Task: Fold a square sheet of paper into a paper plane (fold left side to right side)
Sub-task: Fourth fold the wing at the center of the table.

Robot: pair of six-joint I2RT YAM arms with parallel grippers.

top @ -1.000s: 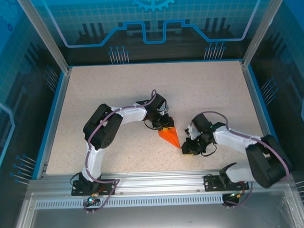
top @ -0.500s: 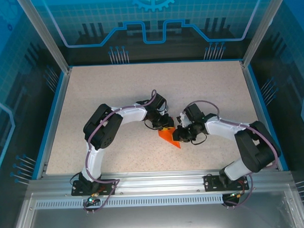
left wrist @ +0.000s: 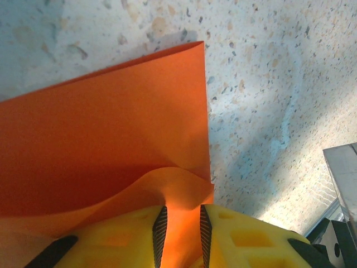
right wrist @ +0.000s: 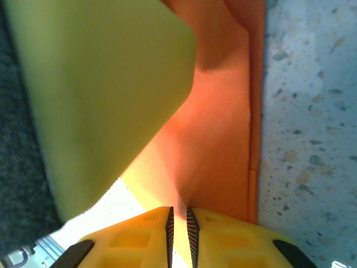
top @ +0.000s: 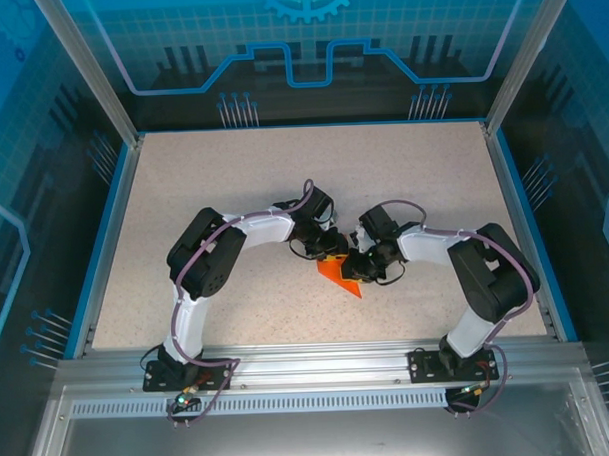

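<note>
My right gripper (top: pixel 363 270) has swung in and is parted over the orange paper (top: pixel 338 278) on the speckled table (top: pixel 233 180); my left gripper (top: pixel 330 253), parted over it too, crowds just beside.

Table (top: pixel 233 180) being lit evenly from above in top view, blue tint & reflections being shown on enclosure walls (top: pixel 43 197), orange paper (left wrist: pixel 100 128) being shadowed under its lifted flap, yellow-green shape (right wrist: pixel 100 100) being blurred close-up in rt wrist view
</note>
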